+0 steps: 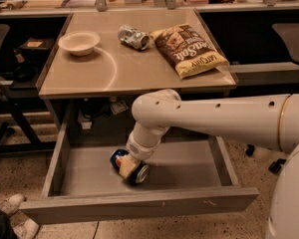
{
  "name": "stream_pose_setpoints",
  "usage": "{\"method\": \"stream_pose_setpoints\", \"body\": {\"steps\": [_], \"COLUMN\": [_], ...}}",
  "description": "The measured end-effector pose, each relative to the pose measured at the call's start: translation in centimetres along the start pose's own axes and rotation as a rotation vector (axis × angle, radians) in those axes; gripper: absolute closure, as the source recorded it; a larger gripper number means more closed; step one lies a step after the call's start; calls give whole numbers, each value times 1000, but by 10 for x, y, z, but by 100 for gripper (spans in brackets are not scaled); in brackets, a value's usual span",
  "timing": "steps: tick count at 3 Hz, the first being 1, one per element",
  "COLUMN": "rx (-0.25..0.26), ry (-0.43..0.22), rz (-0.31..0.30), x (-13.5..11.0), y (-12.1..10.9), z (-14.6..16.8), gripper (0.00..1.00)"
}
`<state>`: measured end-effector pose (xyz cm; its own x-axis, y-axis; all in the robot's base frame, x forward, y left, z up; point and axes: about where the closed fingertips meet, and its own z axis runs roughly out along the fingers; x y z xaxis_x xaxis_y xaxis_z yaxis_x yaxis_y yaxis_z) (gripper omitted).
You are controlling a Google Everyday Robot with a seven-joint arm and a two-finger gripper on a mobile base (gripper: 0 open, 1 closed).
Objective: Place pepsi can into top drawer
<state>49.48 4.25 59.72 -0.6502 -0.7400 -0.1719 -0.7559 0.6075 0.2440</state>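
The robot's thick white arm (pixel 214 118) reaches from the right, under the tan rectangular desk top (pixel 129 68), into the wide grey top drawer (pixel 139 205), which stands pulled open. On the desk lie a brown crinkled chip bag (pixel 189 51), a shallow white bowl (pixel 78 42) and a dented silver can (pixel 133 37). The small blue pepsi can (pixel 118 159) lies on its side on the drawer floor. The gripper (pixel 128 167) sits on it; clamped or loose, I cannot tell.
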Motion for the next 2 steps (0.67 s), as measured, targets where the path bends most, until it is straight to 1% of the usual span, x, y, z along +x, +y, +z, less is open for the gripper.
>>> {"method": "stream_pose_setpoints", "body": {"steps": [1,2], "rx": [0,0], "ry": [0,0], "rz": [0,0], "x": [0,0], "y": [0,0], "z": [0,0], "gripper": [12,0]}}
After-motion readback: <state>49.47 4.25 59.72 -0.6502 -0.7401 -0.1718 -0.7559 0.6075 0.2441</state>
